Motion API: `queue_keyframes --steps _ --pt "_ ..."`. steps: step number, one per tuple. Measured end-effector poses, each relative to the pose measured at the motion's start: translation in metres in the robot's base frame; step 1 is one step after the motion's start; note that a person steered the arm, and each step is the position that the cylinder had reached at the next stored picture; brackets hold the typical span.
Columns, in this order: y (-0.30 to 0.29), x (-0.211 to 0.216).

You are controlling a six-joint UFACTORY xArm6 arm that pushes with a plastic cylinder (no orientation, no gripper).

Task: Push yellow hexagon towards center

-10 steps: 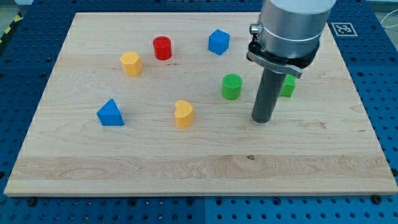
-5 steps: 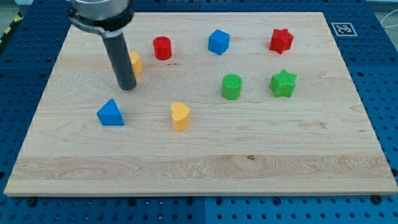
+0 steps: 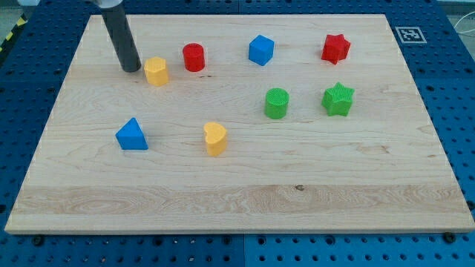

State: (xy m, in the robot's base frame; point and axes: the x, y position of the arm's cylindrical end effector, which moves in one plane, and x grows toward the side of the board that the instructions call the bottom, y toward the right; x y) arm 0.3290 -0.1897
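The yellow hexagon (image 3: 156, 71) sits on the wooden board (image 3: 237, 200) in the upper left part of the view. My tip (image 3: 131, 70) stands just to the left of the yellow hexagon, a small gap apart from it. The dark rod rises from the tip toward the view's top left.
A red cylinder (image 3: 194, 57) stands right of the yellow hexagon. A blue cube (image 3: 260, 50), red star (image 3: 335, 47), green cylinder (image 3: 276, 102) and green star (image 3: 338, 99) lie to the right. A blue triangle (image 3: 131, 134) and yellow heart (image 3: 215, 138) lie lower.
My tip swept from the right-centre of the board across to the left, then moved up to the left side of the yellow hexagon. The yellow heart shifted slightly left.
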Motion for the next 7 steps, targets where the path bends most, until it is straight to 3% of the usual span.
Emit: queue_keyframes --steps 3,4,5,7 --pt "0.061 0.015" --pt "0.059 0.013" --pt "0.015 0.012" --pt "0.021 0.052"
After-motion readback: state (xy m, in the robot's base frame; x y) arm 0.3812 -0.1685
